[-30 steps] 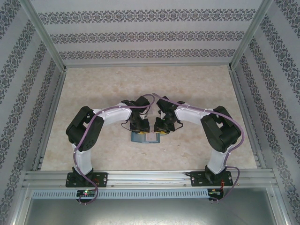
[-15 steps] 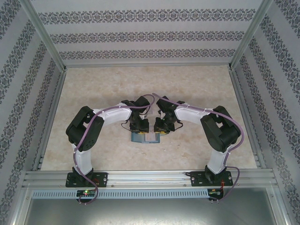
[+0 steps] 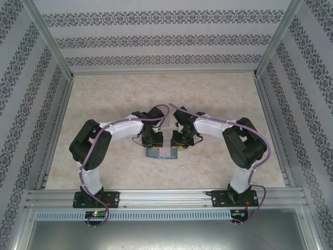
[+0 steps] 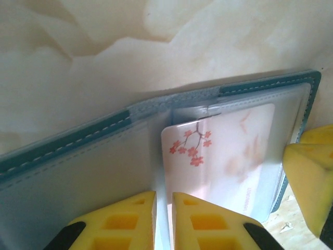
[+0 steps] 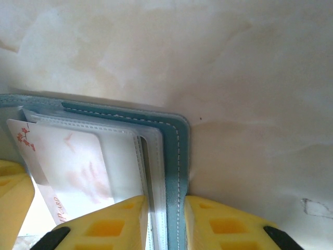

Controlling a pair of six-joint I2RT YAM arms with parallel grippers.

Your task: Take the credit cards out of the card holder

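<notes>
The card holder (image 3: 161, 153) lies open on the tabletop (image 3: 104, 104), inside face up, about mid-width and toward the near side, just in front of the two wrists. It has a teal cover with pale stitching and a grey-blue lining, with clear sleeves (image 5: 151, 166) stacked on the right half.

State of the left pincer (image 4: 164, 200): yellow fingers (image 4: 127, 216) nearly pressed together, with a thin slot between them. The left edge of a card (image 4: 223, 156) runs down into that slot, just right of the fold, so it reads as closing on the card edge. I can't tell whether a sleeve layer is in the slot along with it. The card is pale pink-white with a red blossom twig printed at its upper left corner. It lies over the right half of the holder, and its top edge is tucked under a sleeve lip.

State of the right pincer (image 5: 166, 205): clamped on the holder's right outer edge, with the teal cover and the sleeve stack between the fingers. The holder's rounded far-right corner sits just past the fingertips. From this wrist the card is left of the pincer and tilted. It has small red print near its lower edge, too small to read.

Each wrist view catches a yellow finger of the other pincer at the frame edge, so the two are close together over the holder.
</notes>
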